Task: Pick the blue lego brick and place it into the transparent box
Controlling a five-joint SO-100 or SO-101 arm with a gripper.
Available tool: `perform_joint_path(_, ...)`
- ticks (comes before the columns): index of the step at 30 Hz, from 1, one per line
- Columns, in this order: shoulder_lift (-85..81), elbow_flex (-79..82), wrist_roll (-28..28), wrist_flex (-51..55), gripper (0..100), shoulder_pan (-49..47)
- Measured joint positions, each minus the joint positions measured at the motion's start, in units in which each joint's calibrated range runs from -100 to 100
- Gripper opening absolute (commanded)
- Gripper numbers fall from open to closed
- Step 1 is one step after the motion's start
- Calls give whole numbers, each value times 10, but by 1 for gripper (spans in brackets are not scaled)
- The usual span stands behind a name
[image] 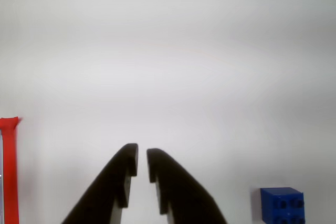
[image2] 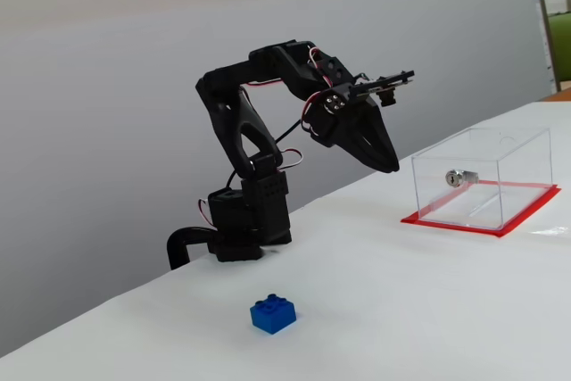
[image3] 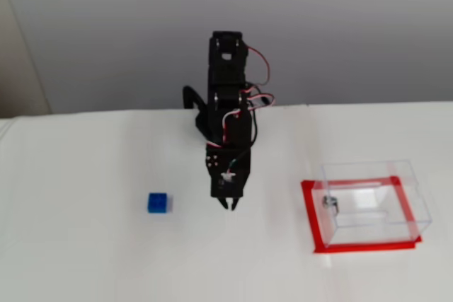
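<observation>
One blue lego brick (image3: 159,203) sits alone on the white table (image3: 85,259) at the left of a fixed view. Near the middle, the black pincer (image3: 228,204) hangs above the table, holding nothing, jaws narrowly parted. Well right stands the transparent box (image3: 368,203) on its red base.

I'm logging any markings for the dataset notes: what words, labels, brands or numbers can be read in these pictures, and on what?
None can be read in any view.
The blue lego brick shows only plain studs.
The transparent box and its red base carry no print.
The silver lock is too small to tell.
The gripper and arm show no lettering.
</observation>
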Motion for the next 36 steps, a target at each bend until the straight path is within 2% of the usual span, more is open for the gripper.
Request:
perform_joint_path(14,22,-30,0,0,3,6)
perform_joint_path(36,26,-30,0,1,2,191)
